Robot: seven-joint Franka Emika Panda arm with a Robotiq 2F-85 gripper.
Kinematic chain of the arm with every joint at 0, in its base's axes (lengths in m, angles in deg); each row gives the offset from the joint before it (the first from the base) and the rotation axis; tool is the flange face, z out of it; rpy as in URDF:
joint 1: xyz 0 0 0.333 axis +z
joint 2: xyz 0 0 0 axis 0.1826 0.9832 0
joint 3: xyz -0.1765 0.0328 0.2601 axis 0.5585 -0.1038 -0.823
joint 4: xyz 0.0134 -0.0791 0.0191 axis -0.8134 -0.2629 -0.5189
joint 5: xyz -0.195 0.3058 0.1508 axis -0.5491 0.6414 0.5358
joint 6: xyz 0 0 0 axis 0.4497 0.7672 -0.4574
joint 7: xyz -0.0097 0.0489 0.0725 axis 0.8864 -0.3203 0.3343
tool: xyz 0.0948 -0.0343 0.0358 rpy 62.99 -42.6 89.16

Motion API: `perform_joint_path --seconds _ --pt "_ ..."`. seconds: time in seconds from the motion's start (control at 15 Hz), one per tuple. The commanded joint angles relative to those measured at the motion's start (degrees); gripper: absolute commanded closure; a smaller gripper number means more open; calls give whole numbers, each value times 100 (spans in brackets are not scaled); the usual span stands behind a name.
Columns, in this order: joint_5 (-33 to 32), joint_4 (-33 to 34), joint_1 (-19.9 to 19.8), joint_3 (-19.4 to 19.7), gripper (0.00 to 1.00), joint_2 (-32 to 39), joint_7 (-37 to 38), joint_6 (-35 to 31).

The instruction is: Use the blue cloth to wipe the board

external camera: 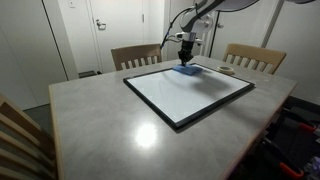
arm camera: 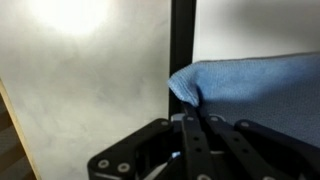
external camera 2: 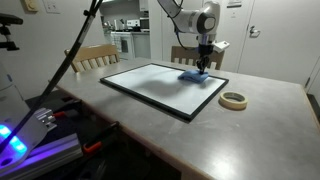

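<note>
Jaws touch one blue cloth (arm camera: pixel 255 90) lying on one board (external camera: pixel 190 98).

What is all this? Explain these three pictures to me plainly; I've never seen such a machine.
It is a robot arm with a two-fingered gripper at its tip. Two pictures come from cameras standing away from the table, at different spots. The third comes from a camera on the wrist, looking past the gripper's fingers. On the grey table lies a board, white with a black frame. A blue cloth lies at one corner of the board, right under the gripper. The fingers look shut at the cloth's edge; whether they pinch it or only press on it, I cannot tell. A tape roll lies beside the board, and wooden chairs stand at the table.
</note>
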Motion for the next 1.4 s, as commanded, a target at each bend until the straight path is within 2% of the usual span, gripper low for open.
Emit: perform_joint_path --seconds 0.0,0.8,1.33 --pt "-17 -96 123 44 99 29 194 37" --pt "-42 -933 164 58 99 -427 588 -137" --pt "2 -1815 109 43 99 -904 797 -394"
